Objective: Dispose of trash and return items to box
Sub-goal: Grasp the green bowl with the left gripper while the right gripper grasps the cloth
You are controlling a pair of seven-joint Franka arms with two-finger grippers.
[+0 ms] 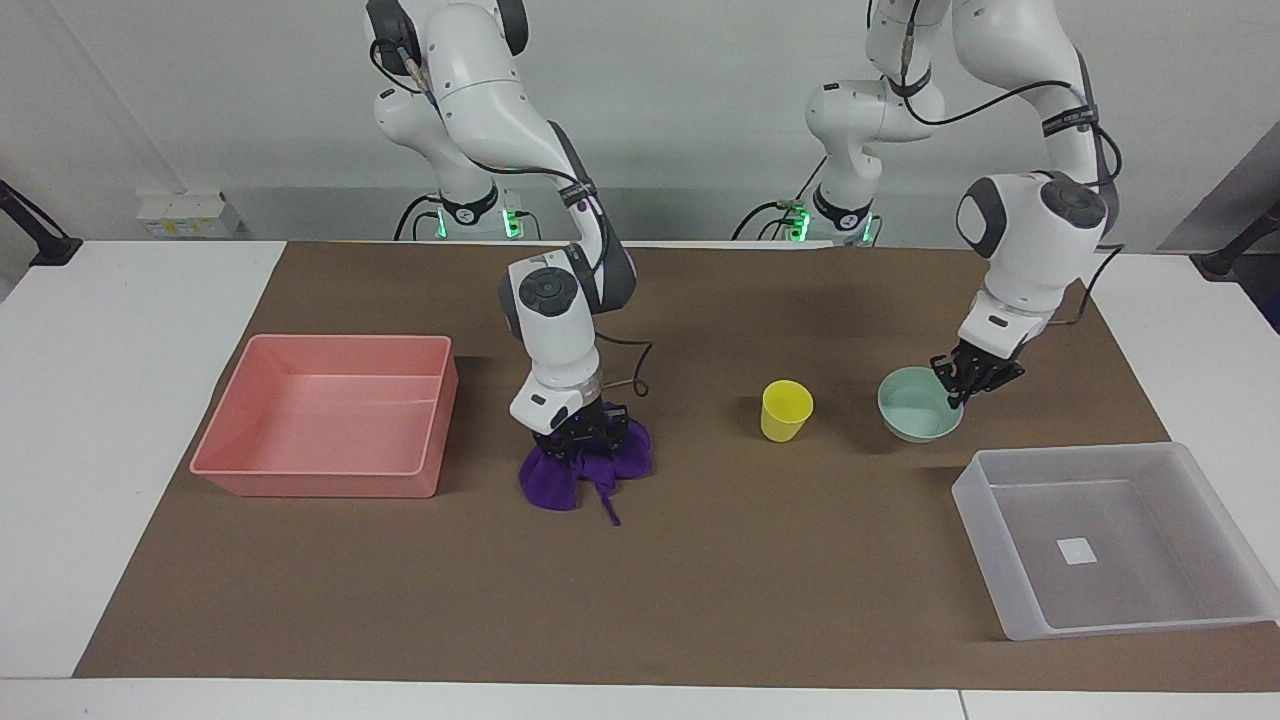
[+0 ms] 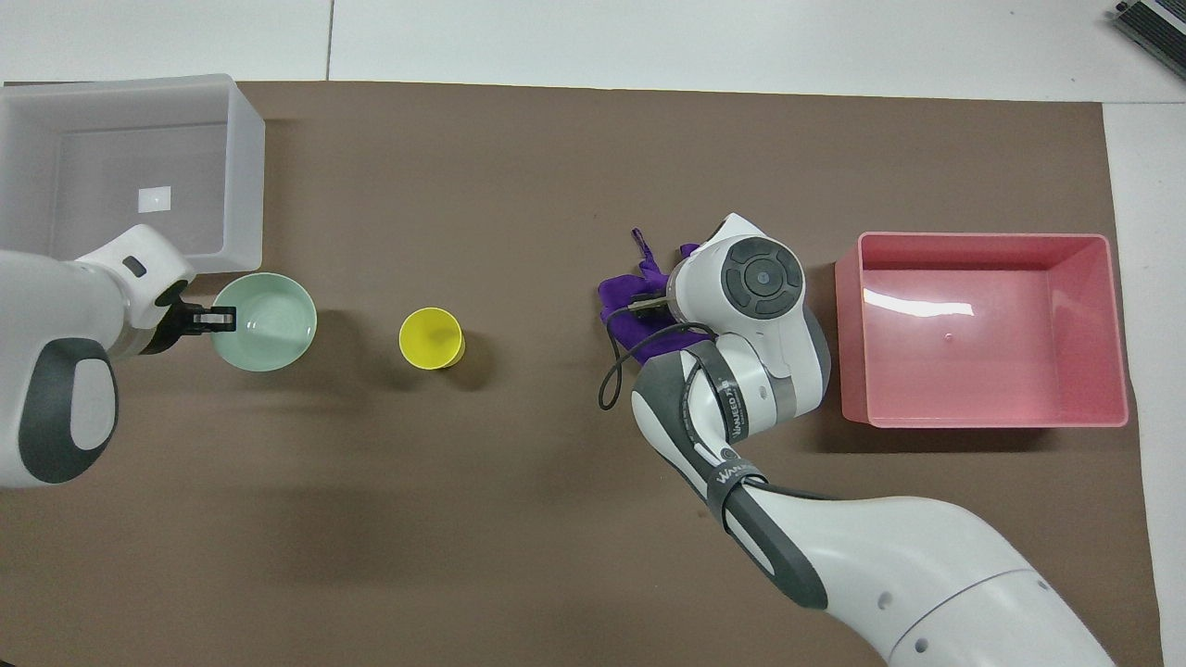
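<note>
Camera layout: two fixed high views, half a turn apart.
Facing view looks across the table [image 1: 60,420] toward the arm bases; overhead view looks steeply down from the robots' end. Both cover most of the brown mat [image 1: 700,560] [image 2: 519,167].

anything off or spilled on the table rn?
Nothing stands out. The purple cloth lies crumpled under the right end effector. The left end effector grips the mint-green bowl by its rim. The yellow cup is upright. The pink tray and translucent tub are level.
</note>
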